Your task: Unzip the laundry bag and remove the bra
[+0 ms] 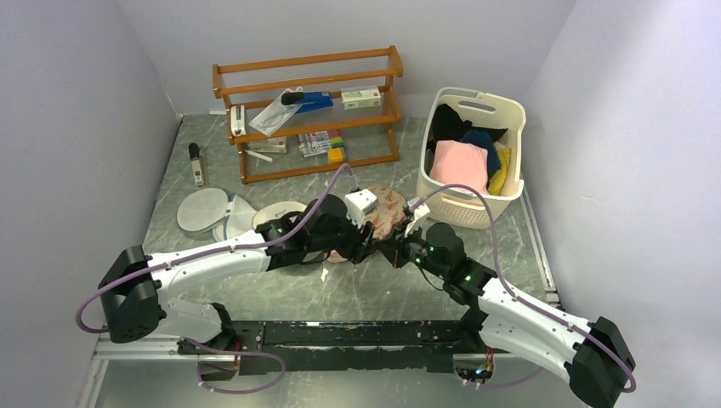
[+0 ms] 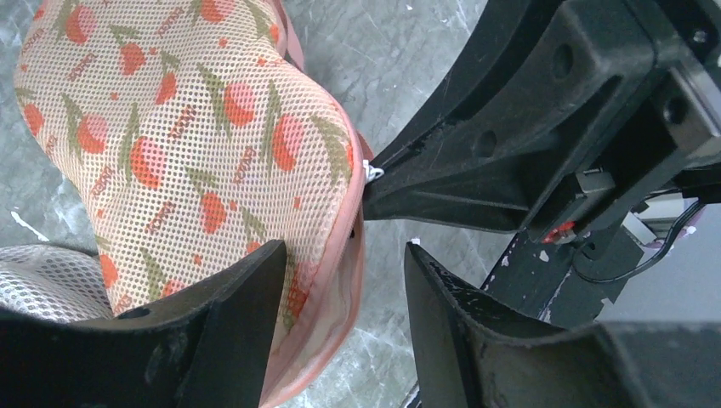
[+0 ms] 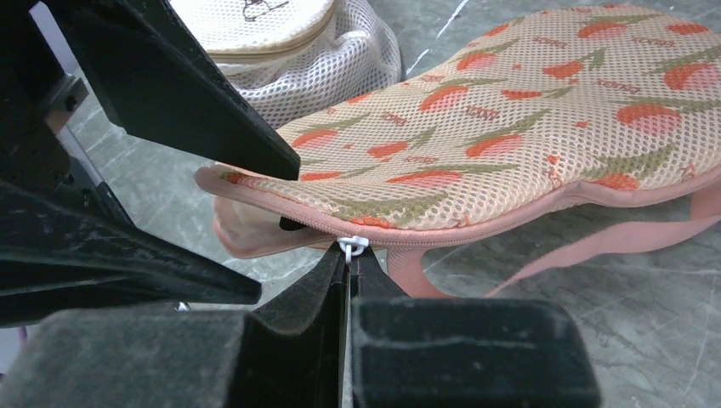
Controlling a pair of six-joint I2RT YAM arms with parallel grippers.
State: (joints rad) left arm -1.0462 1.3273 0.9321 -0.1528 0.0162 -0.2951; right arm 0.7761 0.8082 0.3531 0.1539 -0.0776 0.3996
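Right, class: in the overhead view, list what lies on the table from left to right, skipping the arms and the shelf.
Round white mesh bag → peach printed laundry bag → white laundry basket of clothes.

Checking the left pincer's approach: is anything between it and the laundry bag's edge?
Nothing visible. The left pincer straddles the bag at its rim, open; the right pincer, beside it, pinches the zip pull.

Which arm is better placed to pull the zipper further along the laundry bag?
Right, most likely. The right gripper is shut on the white zipper pull at the edge of the laundry bag, beside the stretch that already gapes. The left gripper stands open astride the bag's pink rim, holding nothing.
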